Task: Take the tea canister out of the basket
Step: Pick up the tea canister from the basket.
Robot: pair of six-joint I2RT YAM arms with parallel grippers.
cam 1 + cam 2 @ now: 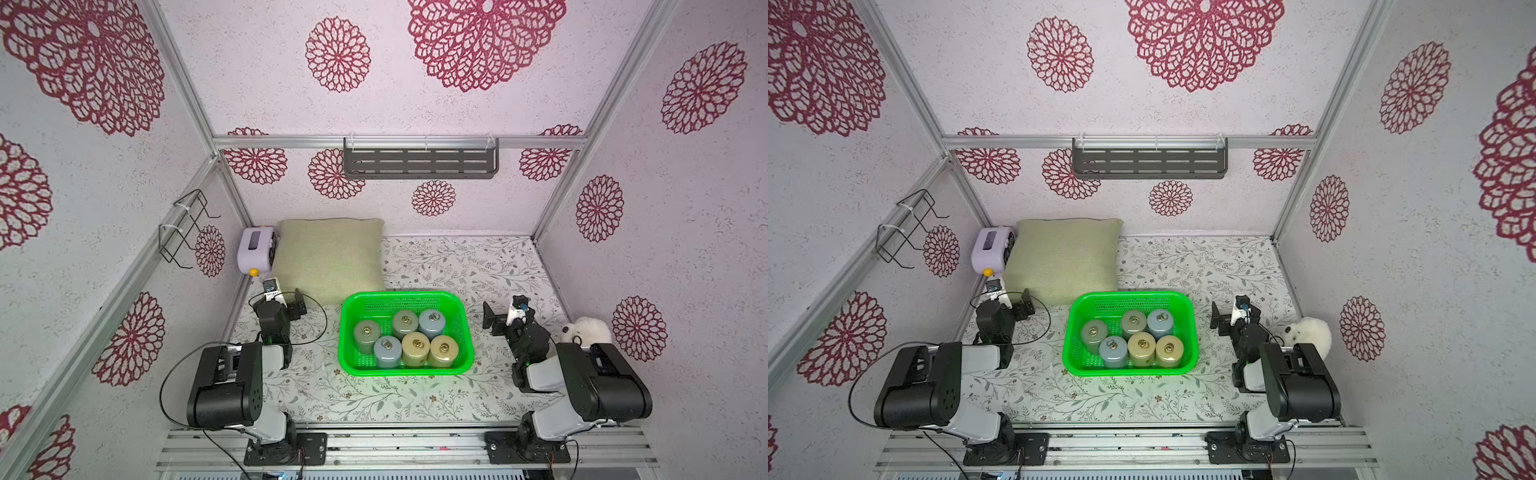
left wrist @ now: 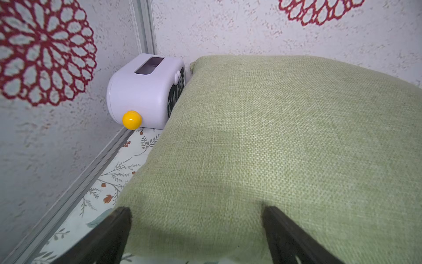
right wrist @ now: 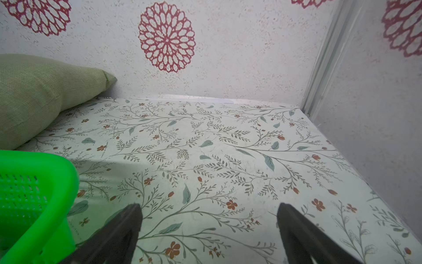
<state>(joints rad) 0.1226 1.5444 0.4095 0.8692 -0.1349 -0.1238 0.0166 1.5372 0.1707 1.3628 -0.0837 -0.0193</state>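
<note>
Left tool (image 2: 195, 210), right tool (image 3: 209, 205): wide apart, empty (perforated green basket (image 1: 399, 294) between).

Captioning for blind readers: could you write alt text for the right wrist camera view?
The right gripper, open and empty, points across the floral table toward the patterned wall. A corner of the green basket shows beside it; a green pillow lies farther back against that wall.

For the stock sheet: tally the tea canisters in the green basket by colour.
Grey-green canisters: 2
Pale blue canisters: 2
Yellow-tan canisters: 2
Total in the basket: 6
</note>
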